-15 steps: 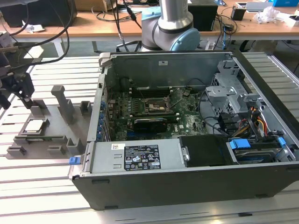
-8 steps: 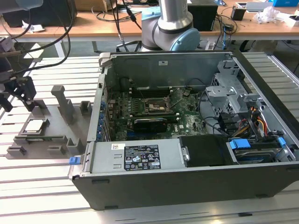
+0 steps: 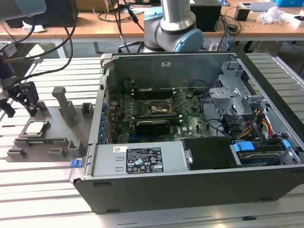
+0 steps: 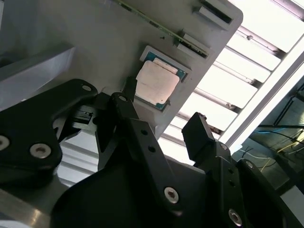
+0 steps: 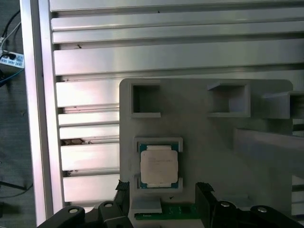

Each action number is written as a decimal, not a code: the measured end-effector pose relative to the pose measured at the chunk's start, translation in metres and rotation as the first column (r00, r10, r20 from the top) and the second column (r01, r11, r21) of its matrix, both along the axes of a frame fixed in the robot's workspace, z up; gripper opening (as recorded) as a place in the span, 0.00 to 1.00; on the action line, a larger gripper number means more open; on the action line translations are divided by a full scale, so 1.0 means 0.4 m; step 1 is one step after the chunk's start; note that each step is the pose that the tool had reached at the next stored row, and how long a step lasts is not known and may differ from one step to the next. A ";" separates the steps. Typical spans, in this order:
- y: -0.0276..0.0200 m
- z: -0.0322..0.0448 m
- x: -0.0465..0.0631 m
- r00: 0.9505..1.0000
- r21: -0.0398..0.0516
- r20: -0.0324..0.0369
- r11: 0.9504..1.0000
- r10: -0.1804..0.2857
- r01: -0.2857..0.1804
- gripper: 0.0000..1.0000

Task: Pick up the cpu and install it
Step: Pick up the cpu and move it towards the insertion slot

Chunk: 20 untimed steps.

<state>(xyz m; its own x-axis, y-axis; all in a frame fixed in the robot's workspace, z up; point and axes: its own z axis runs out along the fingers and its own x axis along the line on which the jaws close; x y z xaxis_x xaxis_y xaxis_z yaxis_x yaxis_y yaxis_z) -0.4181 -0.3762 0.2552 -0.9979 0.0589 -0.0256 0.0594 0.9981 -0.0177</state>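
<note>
Slatted aluminium table [image 3: 42,190], with desks and loose cables behind it. An open computer case [image 3: 190,190] lies flat mid-table with the motherboard [image 3: 142,121] facing up. Its CPU socket [image 3: 156,108] is exposed near the middle of the board and looks unoccupied, though the exterior view does not settle that. The case is probably laid this way so the socket can be reached from straight above.

At the exterior view's left of the case sits a grey fixture tray [image 3: 57,129] with upright blocks [image 3: 64,104] and several recesses. The cpu [image 5: 159,165] lies flat in one shallow square pocket, metal top up. Low walls close around its edges, most likely to keep it square and in a known spot for a repeatable pick.

The gripper [image 5: 163,190] hangs over the tray, just above the chip and apart from it. Its jaws are spread wide and hold nothing. In the first wrist view one black fingertip stands on each side of the pocket's line, and the gap is wider than the chip.

The second wrist view shows the fingers [image 4: 142,137] well clear of the metal top, with no contact.

Judgement: approach stage — the tool is lined up over the cpu, the pick is not yet made, and the install is not begun
</note>
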 end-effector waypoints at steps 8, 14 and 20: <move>0.000 -0.031 0.000 1.000 0.000 0.000 1.000 0.000 0.000 0.66; 0.000 -0.060 0.000 1.000 0.000 0.000 1.000 0.000 0.000 0.66; 0.000 -0.084 0.000 1.000 0.000 0.000 1.000 0.000 0.000 0.66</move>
